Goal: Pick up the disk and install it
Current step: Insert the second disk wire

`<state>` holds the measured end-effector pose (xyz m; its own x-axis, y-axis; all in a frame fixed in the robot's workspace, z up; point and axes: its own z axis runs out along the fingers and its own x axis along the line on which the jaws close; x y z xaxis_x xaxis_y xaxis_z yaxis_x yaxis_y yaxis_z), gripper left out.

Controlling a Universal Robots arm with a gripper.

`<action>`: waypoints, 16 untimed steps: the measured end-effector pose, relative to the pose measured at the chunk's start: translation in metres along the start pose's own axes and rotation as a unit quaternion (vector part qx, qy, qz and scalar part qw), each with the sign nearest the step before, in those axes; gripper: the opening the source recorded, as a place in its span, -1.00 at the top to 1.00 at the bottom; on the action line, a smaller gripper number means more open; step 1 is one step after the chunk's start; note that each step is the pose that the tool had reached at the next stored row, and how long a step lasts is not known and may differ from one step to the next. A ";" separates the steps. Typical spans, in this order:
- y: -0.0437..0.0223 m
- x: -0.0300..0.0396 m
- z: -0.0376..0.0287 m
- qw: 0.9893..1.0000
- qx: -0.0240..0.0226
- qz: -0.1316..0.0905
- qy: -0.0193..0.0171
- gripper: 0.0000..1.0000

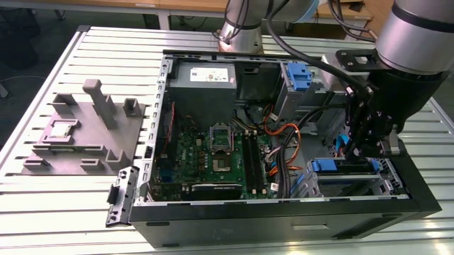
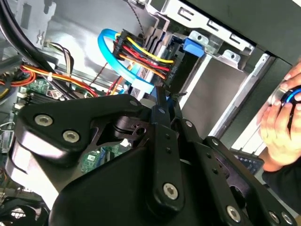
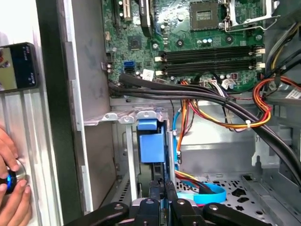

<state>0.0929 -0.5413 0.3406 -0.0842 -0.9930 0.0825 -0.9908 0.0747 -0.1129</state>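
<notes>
One open computer case [image 1: 284, 212] lies on a slatted metal table [image 1: 64, 202], a grey fixture [image 1: 85, 133] beside it. One gripper [image 3: 163, 197] reaches into the drive bay, jaws seemingly pinched on the disk's [image 3: 151, 146] blue carrier. Two hands [image 3: 11, 188] rest outside the case.

Green motherboard [image 1: 212, 156], blue disk carrier [image 3: 151, 141]

Robotics lab, slatted aluminium bench [image 1: 64, 212], opened computer case [image 1: 284, 218], grey fixture [image 1: 85, 133]
</notes>
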 end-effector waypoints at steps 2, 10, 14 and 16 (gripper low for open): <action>0.0005 0.0003 0.0007 1.000 0.002 0.000 -0.002 0.68; 0.0015 0.0027 0.0040 1.000 0.002 0.000 -0.002 0.68; 0.0018 0.0031 0.0063 1.000 0.002 -0.001 -0.002 0.68; 0.0018 0.0031 0.0065 1.000 0.002 -0.001 -0.002 0.68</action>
<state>0.0916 -0.5448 0.3342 -0.0817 -0.9936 0.0786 -0.9905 0.0722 -0.1169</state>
